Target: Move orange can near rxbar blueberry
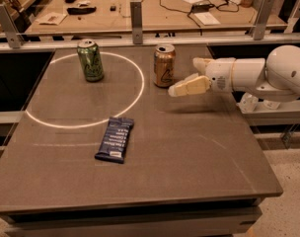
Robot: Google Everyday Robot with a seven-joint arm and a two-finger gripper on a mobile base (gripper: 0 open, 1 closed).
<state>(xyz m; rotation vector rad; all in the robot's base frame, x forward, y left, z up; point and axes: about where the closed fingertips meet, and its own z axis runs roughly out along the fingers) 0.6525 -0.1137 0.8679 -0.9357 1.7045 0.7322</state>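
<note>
The orange can [164, 65] stands upright on the dark table [199, 152], near its far edge, just right of a white circle marking [140, 83]. The rxbar blueberry [115, 139] lies flat nearer the front, left of centre, just below the circle. My gripper [184, 76] reaches in from the right, just to the right of the orange can and at its height. Its pale fingers [189, 87] are spread open with nothing between them. It is not touching the can.
A green can [91, 59] stands upright inside the circle at the far left. A metal rail with posts [136, 15] runs along the far edge. Behind it is a wooden bench [155, 9] with cables and small items.
</note>
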